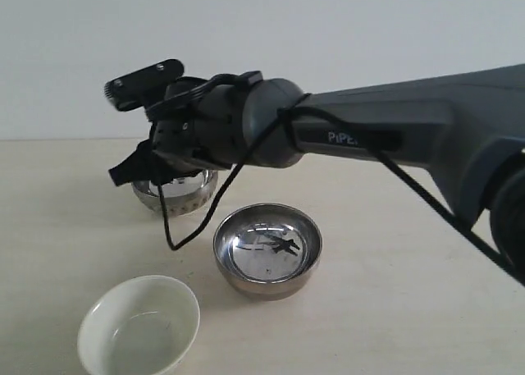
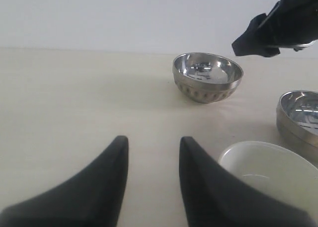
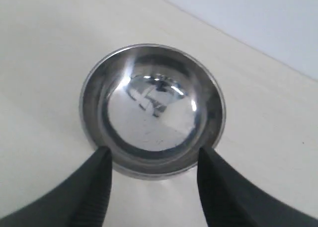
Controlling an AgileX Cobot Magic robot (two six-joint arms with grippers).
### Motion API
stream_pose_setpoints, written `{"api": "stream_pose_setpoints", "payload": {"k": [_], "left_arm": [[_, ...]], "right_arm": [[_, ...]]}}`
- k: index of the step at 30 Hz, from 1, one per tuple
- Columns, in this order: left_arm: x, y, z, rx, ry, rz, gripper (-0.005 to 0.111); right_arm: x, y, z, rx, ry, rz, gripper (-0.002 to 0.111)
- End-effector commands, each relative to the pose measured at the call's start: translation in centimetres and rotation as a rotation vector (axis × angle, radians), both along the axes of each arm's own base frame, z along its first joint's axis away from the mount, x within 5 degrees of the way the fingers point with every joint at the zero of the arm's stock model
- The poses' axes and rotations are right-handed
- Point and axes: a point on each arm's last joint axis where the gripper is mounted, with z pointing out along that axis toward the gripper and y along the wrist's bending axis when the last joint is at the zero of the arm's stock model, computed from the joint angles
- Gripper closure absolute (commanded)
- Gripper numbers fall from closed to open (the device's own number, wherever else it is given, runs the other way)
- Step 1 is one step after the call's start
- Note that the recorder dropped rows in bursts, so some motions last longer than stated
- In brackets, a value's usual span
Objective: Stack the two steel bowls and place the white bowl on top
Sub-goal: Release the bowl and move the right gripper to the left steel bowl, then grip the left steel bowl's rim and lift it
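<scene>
Currently the task is at its first step: pickup of one steel bowl. No stacking is done; all three bowls stand apart on the table (image 1: 394,309).

Position: the right gripper (image 1: 146,171) reaches across the middle and hangs over the far steel bowl (image 1: 176,193). This bowl stands on the left of the exterior view, behind the near steel bowl (image 1: 267,248) and the white bowl (image 1: 139,322).

Right gripper, finger state: in the right wrist view the two dark fingers (image 3: 97,187) are spread, with nothing held. They flank the rim of the far steel bowl on the side nearest the camera. Contact with the rim cannot be confirmed.

Left gripper (image 2: 151,182), finger state: spread and empty, high over bare table, with the white bowl near one finger.

Next move, as judged:
1. Lower the right gripper until the fingers can close on the bowl. The wall is polished and curved, so a pinch across the rim, one finger inside and one outside, looks the more secure hold.
2. Lift clear and carry to the near steel bowl.
3. Centre above it before release, so that the bowls nest.
4. Place the white bowl last
</scene>
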Motion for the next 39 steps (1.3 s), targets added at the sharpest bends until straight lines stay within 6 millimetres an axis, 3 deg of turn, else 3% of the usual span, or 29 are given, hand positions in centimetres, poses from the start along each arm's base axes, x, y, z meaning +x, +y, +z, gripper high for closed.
{"api": "stream_pose_setpoints", "payload": {"k": [1, 5, 11, 20, 24, 27, 30, 35, 39], "left_arm": [[0.0, 0.0, -0.1, 0.005, 0.001, 0.001, 0.074], [0.0, 0.0, -0.1, 0.005, 0.001, 0.001, 0.074], [0.0, 0.0, -0.1, 0.005, 0.001, 0.001, 0.074], [0.0, 0.0, -0.1, 0.005, 0.001, 0.001, 0.074], [0.0, 0.0, -0.1, 0.005, 0.001, 0.001, 0.074], [0.0, 0.0, -0.1, 0.005, 0.001, 0.001, 0.074], [0.0, 0.0, -0.1, 0.005, 0.001, 0.001, 0.074], [0.0, 0.0, -0.1, 0.005, 0.001, 0.001, 0.074], [0.0, 0.0, -0.1, 0.005, 0.001, 0.001, 0.074]], "right_arm": [[3.4, -3.3, -1.0, 0.170, 0.110, -0.237, 0.061], [5.2, -4.2, -2.9, 0.350, 0.254, -0.276, 0.061], [5.9, -3.1, -5.2, 0.464, 0.275, -0.216, 0.061], [6.4, -2.7, -8.5, 0.443, 0.318, -0.242, 0.061], [6.4, -2.7, -8.5, 0.437, 0.312, -0.233, 0.062], [6.4, -2.6, -8.4, 0.423, 0.294, -0.204, 0.079], [6.5, -2.5, -8.3, 0.417, 0.277, -0.179, 0.107], [6.5, -2.5, -8.0, 0.416, 0.264, -0.162, 0.108], [6.3, -2.5, -6.4, 0.409, 0.239, -0.142, 0.108]]}}
